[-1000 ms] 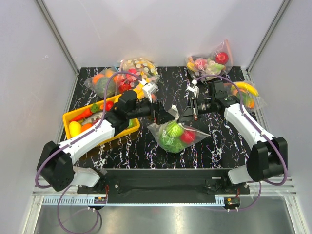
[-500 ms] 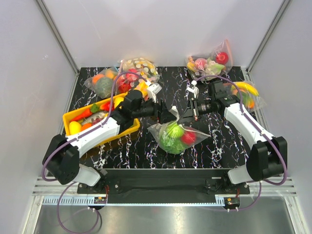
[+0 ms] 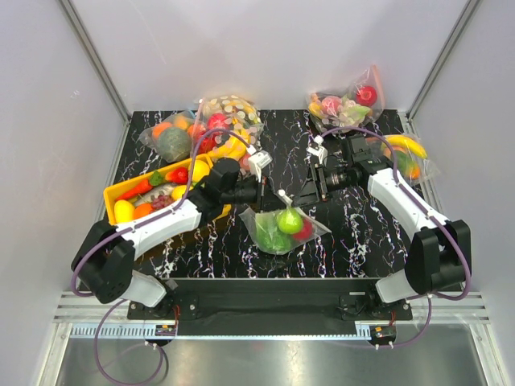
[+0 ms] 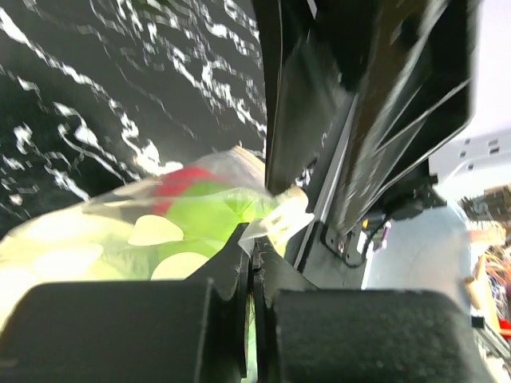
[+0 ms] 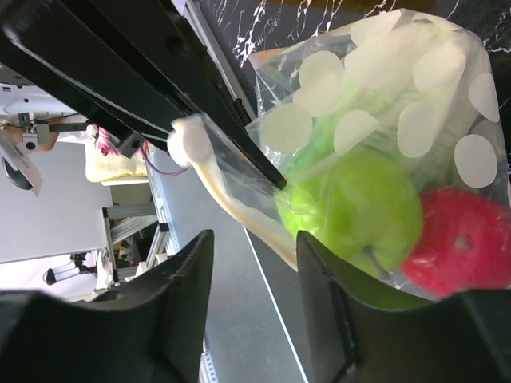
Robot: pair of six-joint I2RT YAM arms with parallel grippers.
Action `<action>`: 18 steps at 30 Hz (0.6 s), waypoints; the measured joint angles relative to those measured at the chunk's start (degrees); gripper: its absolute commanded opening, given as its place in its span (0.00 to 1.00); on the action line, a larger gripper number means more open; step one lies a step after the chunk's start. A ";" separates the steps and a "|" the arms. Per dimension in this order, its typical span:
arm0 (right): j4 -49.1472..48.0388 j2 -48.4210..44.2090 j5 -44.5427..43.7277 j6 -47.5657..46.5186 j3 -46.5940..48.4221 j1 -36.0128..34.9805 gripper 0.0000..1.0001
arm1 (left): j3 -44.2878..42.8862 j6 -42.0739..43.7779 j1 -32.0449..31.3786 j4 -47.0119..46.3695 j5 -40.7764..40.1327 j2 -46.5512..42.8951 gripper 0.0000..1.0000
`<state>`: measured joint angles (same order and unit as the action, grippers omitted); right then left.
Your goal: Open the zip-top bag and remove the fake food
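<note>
Zip-top bag (image 3: 282, 227) with white dots hangs from my left gripper near the middle of the near edge, between my two grippers, with its zip strip (image 5: 211, 183) at the end toward the far edge. Inside is the fake food: a green apple (image 5: 359, 207), a red fruit (image 5: 463, 247) and a lettuce (image 3: 269, 239), packed close together.

My left gripper (image 4: 250, 267) is clenched on the top edge of the bag, just below the white zip tab (image 4: 275, 223). My right gripper (image 5: 251, 279) is released, its fingers parted. The zip strip sits just beyond the tips and nothing is between them.

The step in hand, as I judge it, is taking the opposite lip so the two sides can be pulled apart. I should bring the right fingers onto one layer of plastic only, close to the strip, and pinch firmly. Then I should pull away from the left gripper sideways, not upward, or the whole bag may lift higher with the seal unbroken. Thin plastic will likely slip, so a deep bite helps.

A yellow tray (image 3: 113, 197) of toy vegetables sits by the left edge, and my left arm reaches over its corner. A banana bag (image 3: 229, 112) with dots and a clear bag (image 3: 170, 141) lie along the far edge. A corner bag (image 3: 346, 103) lies at the far right corner. The zip-top bag hangs between my grippers. The tray is what my left arm could brush.
</note>
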<state>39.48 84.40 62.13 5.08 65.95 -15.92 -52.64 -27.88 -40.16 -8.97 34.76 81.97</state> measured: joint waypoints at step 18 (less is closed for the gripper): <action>-3.56 -2.45 -7.43 3.08 3.28 -2.32 0.70 | 3.67 -0.33 -0.83 -2.38 2.82 -0.31 0.00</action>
<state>35.92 81.95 54.70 8.16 69.23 -18.24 -48.97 -28.21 -40.99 -11.35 37.58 81.67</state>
